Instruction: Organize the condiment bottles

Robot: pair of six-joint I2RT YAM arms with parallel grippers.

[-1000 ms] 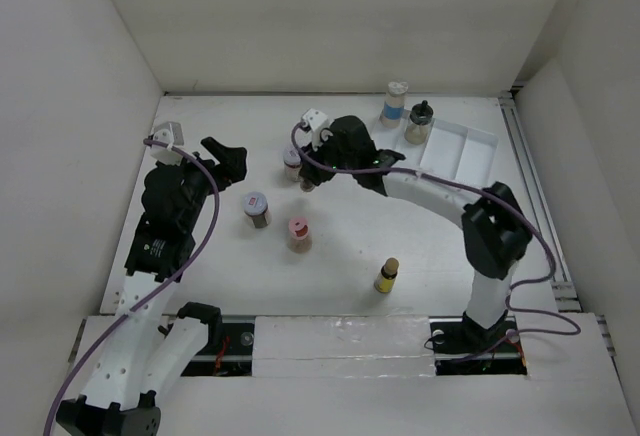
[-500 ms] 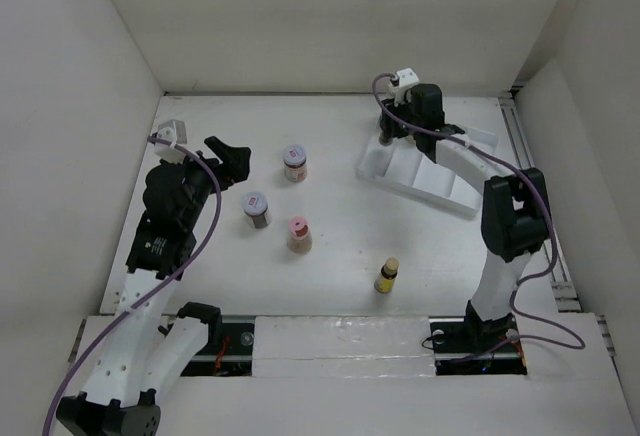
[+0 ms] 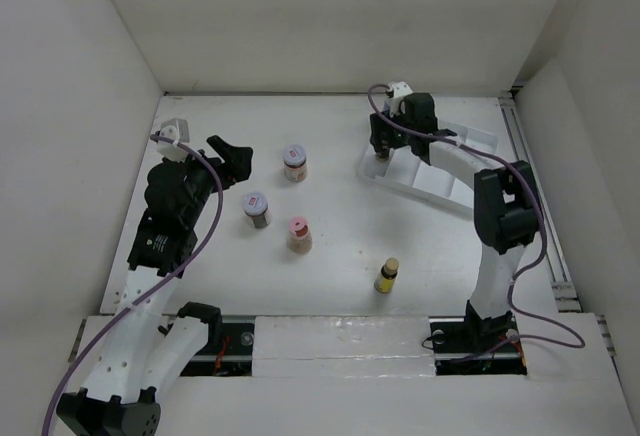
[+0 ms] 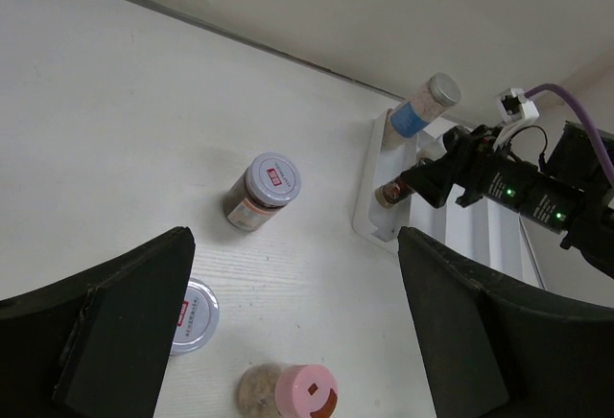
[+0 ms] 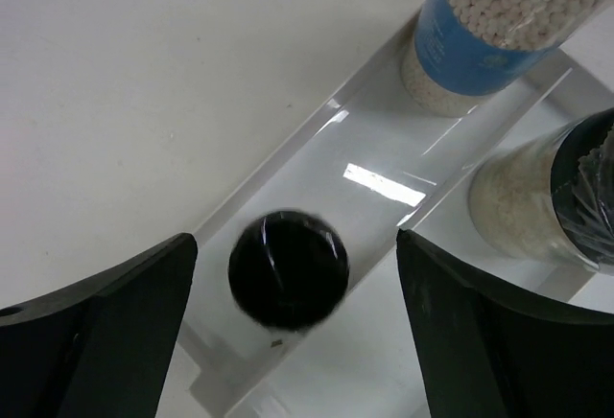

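Observation:
My right gripper [image 5: 295,243] hangs open over the left end of the white divided tray [image 5: 317,154]. A black-capped bottle [image 5: 288,269] stands in that compartment between the fingers, with a gap on each side. A blue-labelled bottle [image 5: 484,30] and a pale-filled jar [image 5: 537,202] stand further along the tray. My left gripper [image 4: 294,236] is open and empty above the table. Under it stand a purplish-lidded jar [image 4: 264,191], a silver-lidded jar [image 4: 192,315] and a pink-lidded jar [image 4: 299,391]. A yellow bottle [image 3: 387,275] with a dark cap stands alone nearer the front.
The tray [image 3: 440,178] lies at an angle at the back right, partly under the right arm [image 3: 455,161]. White walls close in the table at the back and both sides. A rail [image 3: 535,206] runs along the right edge.
The right gripper went from mid-table to the tray's left end with a small bottle, then opened and let it go. The tray has stayed in place. The left arm stayed put.

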